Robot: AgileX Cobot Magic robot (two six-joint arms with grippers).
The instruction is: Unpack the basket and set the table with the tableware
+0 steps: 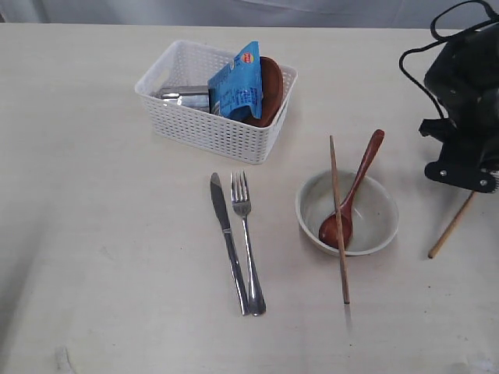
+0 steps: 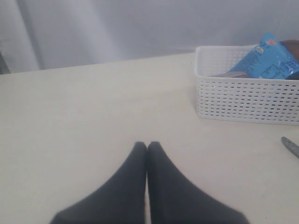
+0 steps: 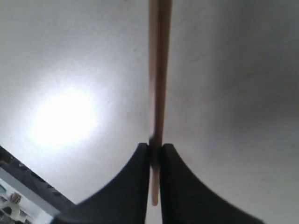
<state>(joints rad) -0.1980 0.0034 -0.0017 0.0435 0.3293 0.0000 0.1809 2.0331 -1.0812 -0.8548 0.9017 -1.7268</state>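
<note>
Over the desk (image 1: 93,257), well right of the white basket (image 1: 210,128): pinches a chopstick (image 1: 451,227) near one end in the right claw (image 3: 155,150). Light, stiff, slick, likely to swivel; better gripped nearer mid-length. With left claw (image 2: 146,148) pressed together, empty, well away from the basket.

The upper end of the chopstick (image 1: 451,227) is hidden behind the right claw (image 1: 472,185) gripping it, and that claw's arm (image 1: 468,78) is cut off by the picture's edge. Ahead of the left claw (image 2: 147,145), the basket (image 2: 243,100) and the knife (image 2: 290,146) run off the edge; only the knife's tip shows.
</note>
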